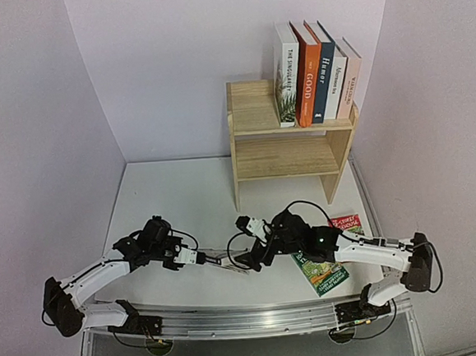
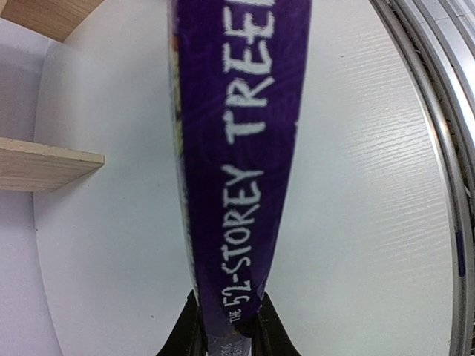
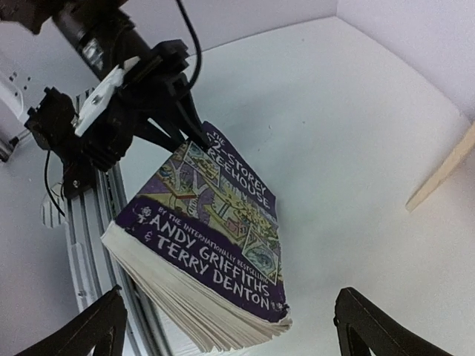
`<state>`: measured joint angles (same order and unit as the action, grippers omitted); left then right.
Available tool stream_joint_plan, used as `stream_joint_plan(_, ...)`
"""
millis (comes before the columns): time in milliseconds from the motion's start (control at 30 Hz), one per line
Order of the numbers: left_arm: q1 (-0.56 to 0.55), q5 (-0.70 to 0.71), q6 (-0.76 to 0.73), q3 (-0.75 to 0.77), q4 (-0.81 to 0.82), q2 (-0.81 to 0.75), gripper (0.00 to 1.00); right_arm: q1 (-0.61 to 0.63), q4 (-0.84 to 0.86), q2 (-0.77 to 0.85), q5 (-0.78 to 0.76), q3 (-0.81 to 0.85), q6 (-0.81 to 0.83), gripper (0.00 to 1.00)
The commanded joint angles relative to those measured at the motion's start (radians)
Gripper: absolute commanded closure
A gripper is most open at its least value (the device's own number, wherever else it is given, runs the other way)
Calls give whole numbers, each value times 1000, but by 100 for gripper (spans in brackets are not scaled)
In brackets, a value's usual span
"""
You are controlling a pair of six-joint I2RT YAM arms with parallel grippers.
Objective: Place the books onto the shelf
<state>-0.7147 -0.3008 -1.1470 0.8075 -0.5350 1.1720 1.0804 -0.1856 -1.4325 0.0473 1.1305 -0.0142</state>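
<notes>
Purple Treehouse paperback (image 2: 237, 148), clamped at its spine by the left gripper (image 2: 226, 326) above the table (image 1: 182, 199); we see the right gripper (image 3: 230, 330) spread wide on either side, not touching it. Five books (image 1: 316, 73) stand on the shelf (image 1: 290, 153), top tier.

Light: bright, even and diffuse, from above; pale lavender walls (image 1: 172, 68) tint everything.
Shadows: soft and faint, on the white counter (image 1: 174, 199) under the light wooden two-tier shelf (image 1: 290, 153).
Glare: mild sheen on the silver metal rail (image 1: 257, 318) at the counter's near edge.
Distortion: fisheye bowing at all frame edges.
Focus: purple paperback (image 2: 237, 163) softens nearest the left wrist lens.
</notes>
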Motion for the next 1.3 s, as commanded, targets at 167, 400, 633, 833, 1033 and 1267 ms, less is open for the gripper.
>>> stream_joint_plan(167,-2,-11,52,112,-83,-30,100,88,127,-149,25,111,355,3)
stream_joint_plan(400,-2,-13,74,120,-84,-61,100,90,126,-255,-36,165,355,10)
stream_joint_plan(633,-2,-62,146,82,-16,-152,100,88,132,-259,-47,157,358,75)
stream_joint_plan(833,-1,-57,371,146,-7,-206,26,87,159,-157,-35,126,325,100)
stream_joint_plan(1033,2,-73,606,174,2,-299,0,70,286,21,67,100,270,100)
stream_joint_plan(1267,3,-220,710,196,39,-375,0,62,315,84,195,145,270,100)
